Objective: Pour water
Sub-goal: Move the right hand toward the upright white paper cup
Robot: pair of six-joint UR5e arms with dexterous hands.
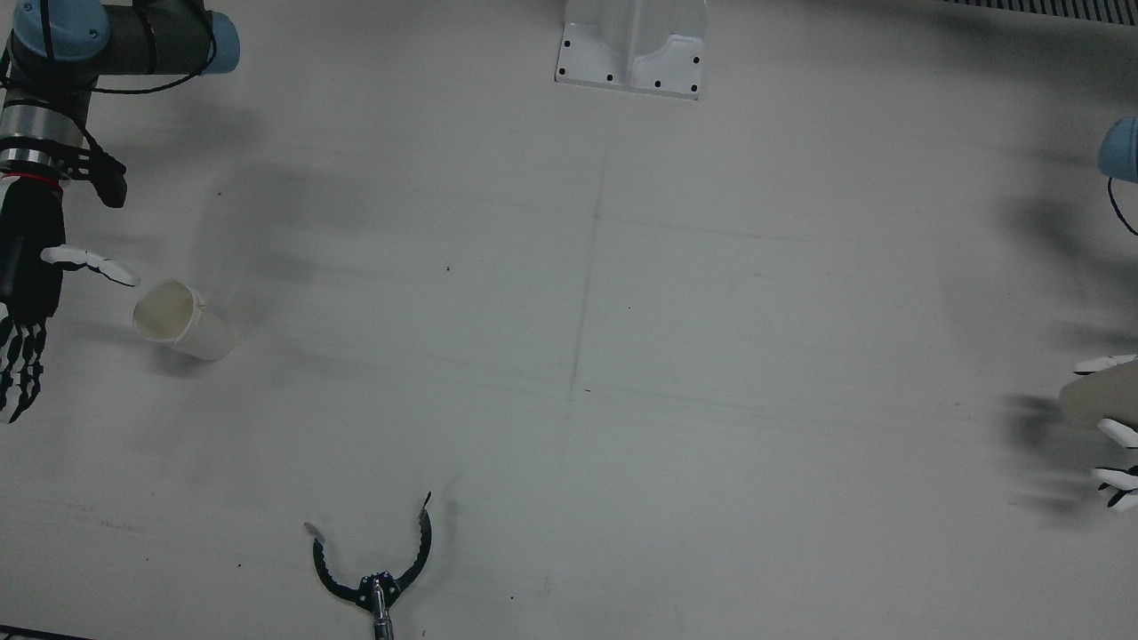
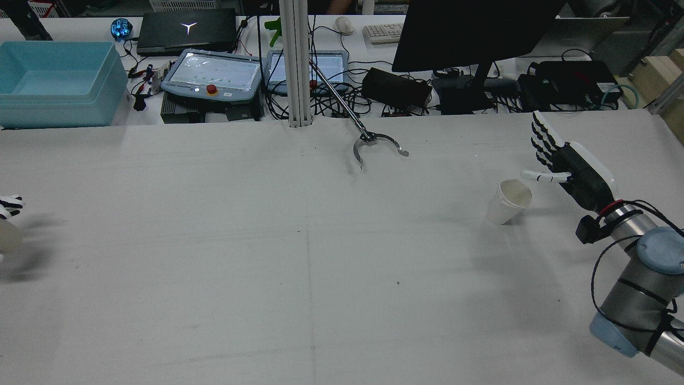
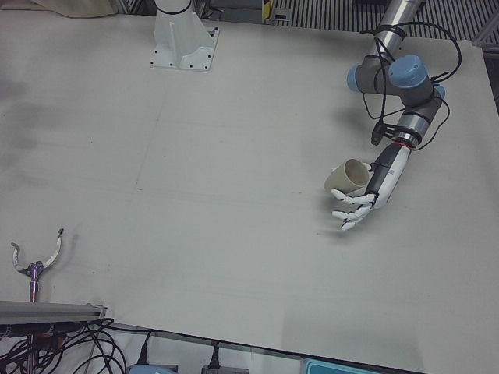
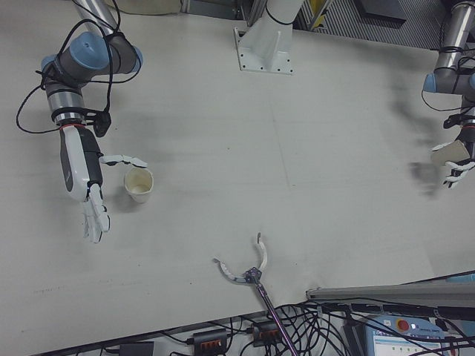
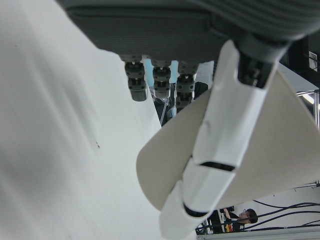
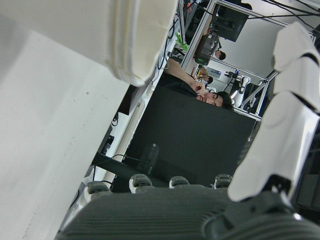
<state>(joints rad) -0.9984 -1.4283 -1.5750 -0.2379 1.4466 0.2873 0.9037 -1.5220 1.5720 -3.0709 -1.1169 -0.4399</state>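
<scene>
A white paper cup (image 1: pixel 182 320) stands on the table in front of my right arm, leaning a little; it also shows in the rear view (image 2: pixel 507 201) and the right-front view (image 4: pixel 139 184). My right hand (image 1: pixel 27 284) is open beside it, with its thumb (image 4: pixel 122 159) reaching over toward the rim; the rear view shows the hand too (image 2: pixel 572 168). My left hand (image 3: pixel 366 195) is shut on a second paper cup (image 3: pixel 348 178) and holds it tilted above the table, near the edge. The left hand view shows fingers (image 5: pixel 220 130) across that cup (image 5: pixel 280 155).
A black grabber claw (image 1: pixel 378 564) on a rod lies open on the operators' side of the table (image 2: pixel 374 145). A white mount (image 1: pixel 633 49) stands between the arms. Past the table's far edge are a blue bin (image 2: pixel 53 80), control panels and cables.
</scene>
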